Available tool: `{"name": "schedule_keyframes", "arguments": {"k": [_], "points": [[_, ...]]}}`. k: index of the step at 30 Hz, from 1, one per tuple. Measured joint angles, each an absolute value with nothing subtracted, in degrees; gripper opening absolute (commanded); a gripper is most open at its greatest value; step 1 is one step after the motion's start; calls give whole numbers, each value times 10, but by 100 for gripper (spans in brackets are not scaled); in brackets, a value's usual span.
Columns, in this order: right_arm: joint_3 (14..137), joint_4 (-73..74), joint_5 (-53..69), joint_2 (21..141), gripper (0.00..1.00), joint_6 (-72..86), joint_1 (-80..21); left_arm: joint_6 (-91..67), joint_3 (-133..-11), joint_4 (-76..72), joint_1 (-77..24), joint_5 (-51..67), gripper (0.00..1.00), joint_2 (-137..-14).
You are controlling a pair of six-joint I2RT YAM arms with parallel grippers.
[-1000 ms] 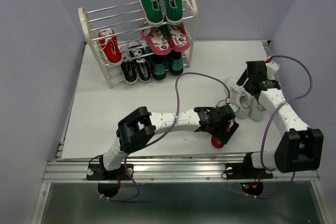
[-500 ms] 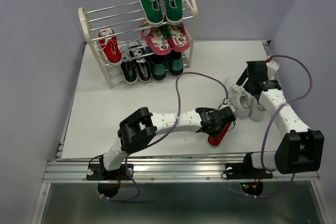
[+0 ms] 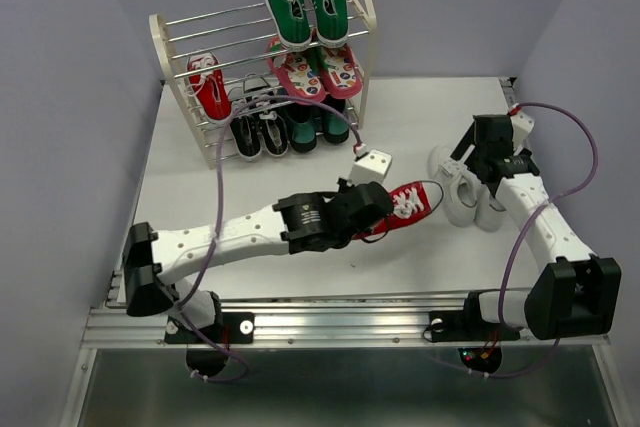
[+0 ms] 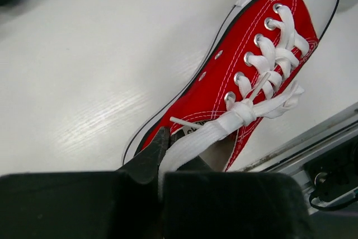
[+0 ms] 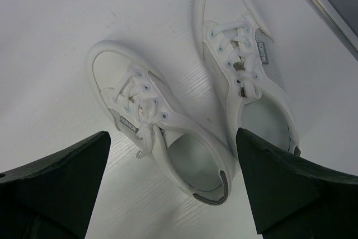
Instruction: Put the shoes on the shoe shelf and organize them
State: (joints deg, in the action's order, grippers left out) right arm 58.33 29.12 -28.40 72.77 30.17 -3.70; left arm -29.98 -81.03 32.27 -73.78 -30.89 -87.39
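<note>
Two all-white lace-up sneakers [image 5: 162, 127], side tabs reading "FASHION", lie on the white table [image 3: 200, 197] under the right gripper [image 5: 173, 166], its fingers spread wide. The left gripper [image 4: 159, 158] pinches the heel end of a red canvas sneaker [image 4: 246, 76] at mid-table. Only the overhead view shows the cream-framed, silver-rod shoe shelf [image 3: 165, 47] behind, carrying a second red sneaker [image 3: 210, 87], a black pair [image 3: 258, 125], green sneakers [image 3: 305, 2] and pink sandals [image 3: 315, 72].

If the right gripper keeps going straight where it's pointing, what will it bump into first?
Probably the white shoes. The open right gripper aims at the pair, likeliest the left one in its wrist view; depth is unclear.
</note>
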Motion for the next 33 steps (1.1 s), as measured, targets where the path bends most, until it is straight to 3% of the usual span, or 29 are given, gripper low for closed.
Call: {"name": "schedule_keyframes", "arguments": {"k": [6,13,19,33], "points": [[583,289,-284,727,100,300,-37,-350,-810,364,-725,-375,0,-785],[582,288,-284,723,100,298,-37,-439,-773,398,-602,-384,0,-751],[582,286,-284,722,100,298,-37,-487,-745,415,-565,-403,0,-725],[582,282,-283,726,100,294,-37,-491,-741,385,-502,-448,0,-656]]}}
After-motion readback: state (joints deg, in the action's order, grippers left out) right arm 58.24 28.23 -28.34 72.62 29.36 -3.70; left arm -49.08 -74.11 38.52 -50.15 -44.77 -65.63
